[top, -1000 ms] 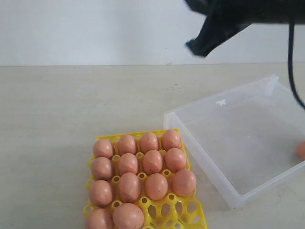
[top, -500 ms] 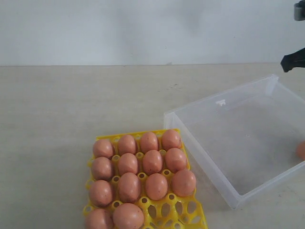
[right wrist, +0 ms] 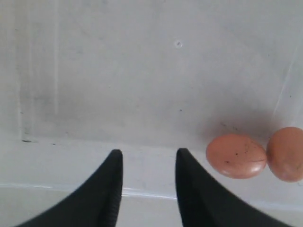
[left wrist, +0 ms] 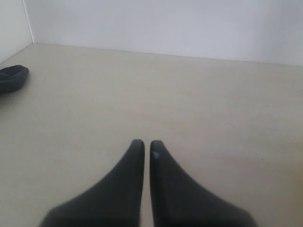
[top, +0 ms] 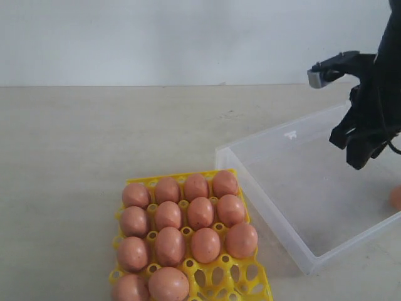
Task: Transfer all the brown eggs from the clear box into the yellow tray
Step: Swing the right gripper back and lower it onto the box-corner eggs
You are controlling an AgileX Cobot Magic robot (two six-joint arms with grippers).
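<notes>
Exterior view: the yellow tray [top: 241,279] sits low on the counter [top: 75,157], fourteen brown eggs [top: 200,213] seated in its sockets and a few sockets bare on the near row. The clear box [top: 313,188] lies just beside it to the right, almost emptied. A sliver of one egg [top: 396,197] shows at the picture's edge, inside the box. The right claw [top: 358,157] hangs over the box's far side, pointing down; from here its fingers cannot be told apart.

Left wrist view: the left claw [left wrist: 143,146] is together, fingers all but touching and holding nothing, over bare counter; a dark lump [left wrist: 12,78] lies off to one side, too blurred to name. This arm looks idle.

Right wrist view: the right claw is apart and empty, above the box floor near a wall. Two eggs in the box [right wrist: 236,155] lie side by side, near that wall; they are off to one side of the fingers, not between them.

The step in hand, as I judge it, is the reach for one of the last eggs; the approach is made but not the grasp. The next move calls for a sideways shift to centre the nearer egg between the fingers, then a descent — gently, since its neighbour crowds one flank — and a soft closing on the shell.
</notes>
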